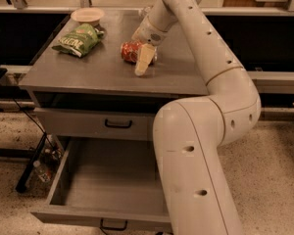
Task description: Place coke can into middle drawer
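Note:
The coke can (129, 51) lies on its side on the grey cabinet top (88, 72), near the middle. My gripper (140, 61) reaches down onto it from the back right. One cream finger (143, 62) crosses the can's near side; the other finger is hidden behind the can. The can still rests on the top. The middle drawer (59, 180) is pulled out wide below, with a bare flat floor and a black handle (112, 224) on its front panel.
A green chip bag (77, 39) and a pale bowl (87, 15) sit at the cabinet's back left. A drawer with a black handle (118, 124) sits just under the top. My arm's big elbow (201, 146) hangs over the open drawer's right side. Cables and a bottle lie on the floor at left (39, 170).

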Tool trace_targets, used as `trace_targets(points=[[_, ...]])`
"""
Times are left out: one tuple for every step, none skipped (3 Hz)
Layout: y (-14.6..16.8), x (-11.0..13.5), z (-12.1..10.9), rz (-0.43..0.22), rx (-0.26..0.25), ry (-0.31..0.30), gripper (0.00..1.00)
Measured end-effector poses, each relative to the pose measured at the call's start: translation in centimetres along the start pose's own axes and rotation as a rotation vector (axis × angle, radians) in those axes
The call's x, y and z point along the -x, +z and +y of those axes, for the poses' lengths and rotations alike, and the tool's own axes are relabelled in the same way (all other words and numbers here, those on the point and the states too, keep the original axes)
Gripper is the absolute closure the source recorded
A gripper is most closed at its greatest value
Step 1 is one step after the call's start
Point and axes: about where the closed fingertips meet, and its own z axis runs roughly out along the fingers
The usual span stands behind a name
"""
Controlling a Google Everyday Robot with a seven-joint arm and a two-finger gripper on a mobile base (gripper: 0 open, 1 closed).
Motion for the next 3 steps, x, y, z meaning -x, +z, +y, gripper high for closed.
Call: trace_targets(points=[[0.03, 0.0, -0.01, 0.0, 0.0, 0.0, 0.26], [0.03, 0.0, -0.01, 0.0, 0.0, 0.0, 0.5], [0.03, 0.0, -0.02, 0.0, 0.0, 0.0, 0.74]])
